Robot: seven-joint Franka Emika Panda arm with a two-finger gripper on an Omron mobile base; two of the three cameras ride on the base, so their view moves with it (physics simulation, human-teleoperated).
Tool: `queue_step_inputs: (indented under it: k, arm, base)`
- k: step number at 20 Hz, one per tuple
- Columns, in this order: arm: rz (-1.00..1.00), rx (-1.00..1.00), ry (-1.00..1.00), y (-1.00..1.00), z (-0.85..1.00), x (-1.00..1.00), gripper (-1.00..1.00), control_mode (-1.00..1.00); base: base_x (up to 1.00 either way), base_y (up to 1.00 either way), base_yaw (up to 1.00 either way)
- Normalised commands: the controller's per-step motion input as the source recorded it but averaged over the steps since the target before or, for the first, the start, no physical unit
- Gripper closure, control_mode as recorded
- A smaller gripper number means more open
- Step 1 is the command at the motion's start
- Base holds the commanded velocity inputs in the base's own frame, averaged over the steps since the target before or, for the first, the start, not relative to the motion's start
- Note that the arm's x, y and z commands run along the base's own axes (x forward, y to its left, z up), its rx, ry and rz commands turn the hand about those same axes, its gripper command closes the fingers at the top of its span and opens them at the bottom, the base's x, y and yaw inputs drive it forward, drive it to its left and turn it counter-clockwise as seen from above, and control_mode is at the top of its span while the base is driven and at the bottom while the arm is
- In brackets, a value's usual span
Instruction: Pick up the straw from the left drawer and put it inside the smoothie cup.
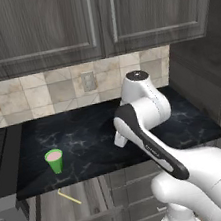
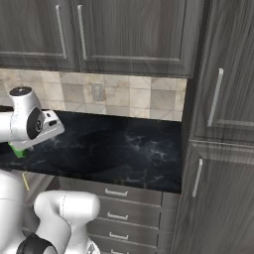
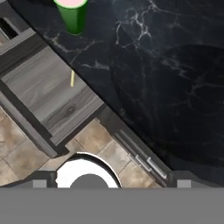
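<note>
1 straw (image 1: 69, 196) lying flat in open left drawer (image 1: 53, 212), diagonal, below desk (image 1: 101, 134) edge, under smoothie cup (image 1: 54, 161). Pincer jaws wide open, empty, high over desk; needs to drop left.

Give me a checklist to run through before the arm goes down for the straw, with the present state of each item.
1. Drawer pulled open: ok, its wooden bottom shows below the counter edge.
2. Straw reachable: ok, it lies flat on the drawer bottom with one end under the counter edge.
3. Cup upright and ready: ok, it stands on the counter near the front edge, pink filling at the rim.
4. Hand empty and open: ok.
5. Hand lined up over the straw: not ok, the hand view shows the straw well off centre.
6. Straw free of other things: ok, nothing else lies in the drawer.
</note>
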Motion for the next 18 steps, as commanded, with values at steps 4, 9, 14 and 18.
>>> queue_step_inputs:
  k: [4, 9, 14, 18]
  arm:
    - [0.29, 0.00, 0.00, -0.20, 0.00, -0.01, -1.00, -1.00]
    - [0.14, 0.00, 0.00, -0.05, 0.00, 0.00, -1.00, -1.00]
    - [0.00, 0.00, 0.00, 0.00, 0.00, 0.00, -1.00, -1.00]
    - [0.00, 0.00, 0.00, 0.00, 0.00, 0.00, -1.00, -1.00]
  base:
    - [0.00, 0.00, 0.00]
    - [0.00, 0.00, 0.00]
    - [0.00, 0.00, 0.00]
    - [0.00, 0.00, 0.00]
